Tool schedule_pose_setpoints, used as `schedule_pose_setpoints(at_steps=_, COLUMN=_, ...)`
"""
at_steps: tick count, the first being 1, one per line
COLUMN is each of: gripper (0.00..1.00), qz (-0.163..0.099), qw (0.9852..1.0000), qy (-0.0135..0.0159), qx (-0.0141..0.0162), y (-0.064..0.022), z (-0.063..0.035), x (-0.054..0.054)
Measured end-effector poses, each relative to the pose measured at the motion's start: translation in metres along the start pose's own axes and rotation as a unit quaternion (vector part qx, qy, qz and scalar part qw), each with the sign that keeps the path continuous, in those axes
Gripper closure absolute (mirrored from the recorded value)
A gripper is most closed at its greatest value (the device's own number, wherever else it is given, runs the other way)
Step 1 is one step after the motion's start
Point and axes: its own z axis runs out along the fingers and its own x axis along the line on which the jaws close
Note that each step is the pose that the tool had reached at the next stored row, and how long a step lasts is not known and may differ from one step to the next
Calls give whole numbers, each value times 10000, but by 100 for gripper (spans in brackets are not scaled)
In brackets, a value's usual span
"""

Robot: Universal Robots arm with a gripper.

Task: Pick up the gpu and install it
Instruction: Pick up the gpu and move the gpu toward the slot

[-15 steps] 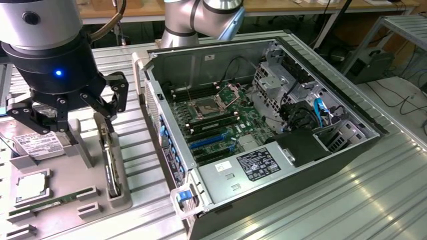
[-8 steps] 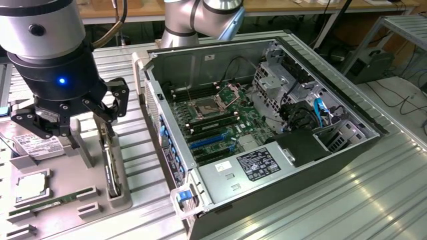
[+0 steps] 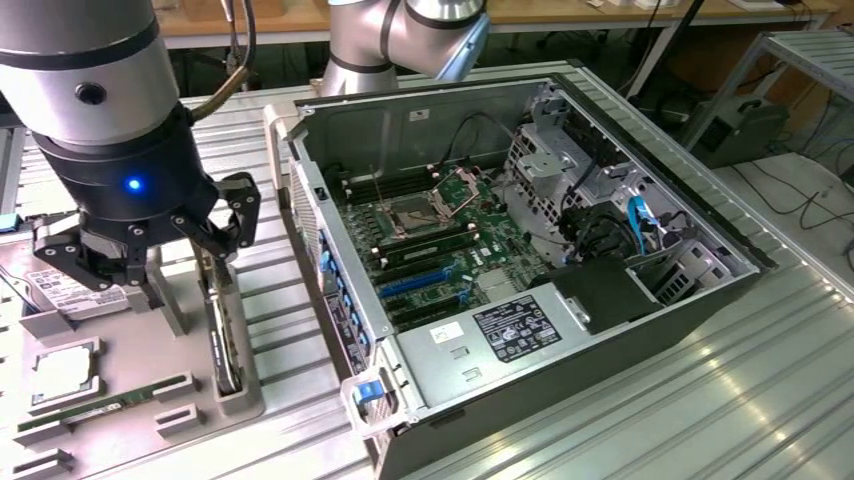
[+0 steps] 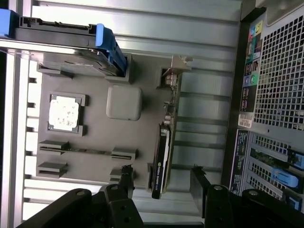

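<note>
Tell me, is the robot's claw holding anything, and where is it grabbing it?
Nothing is held. The gripper is open above the gpu, which stands on edge in the grey tray.

gpu (image 3: 228,335) on edge in holder (image 3: 127,385) (exterior view's left of case (image 3: 400,125)).

The gpu (image 4: 163,159) is black with a silvery bracket (image 4: 176,66); the tray (image 4: 95,130) is matt grey. The gripper (image 3: 160,262) is black, the motherboard (image 3: 427,245) green with blue slots (image 3: 416,287), the surface (image 3: 747,390) ribbed silver.
</note>
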Motion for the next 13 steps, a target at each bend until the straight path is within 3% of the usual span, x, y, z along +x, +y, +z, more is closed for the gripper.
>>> schedule_pose_setpoints(at_steps=13, gripper=40, qz=0, qw=10000, qy=0, qx=0, y=-15, z=265, x=5)
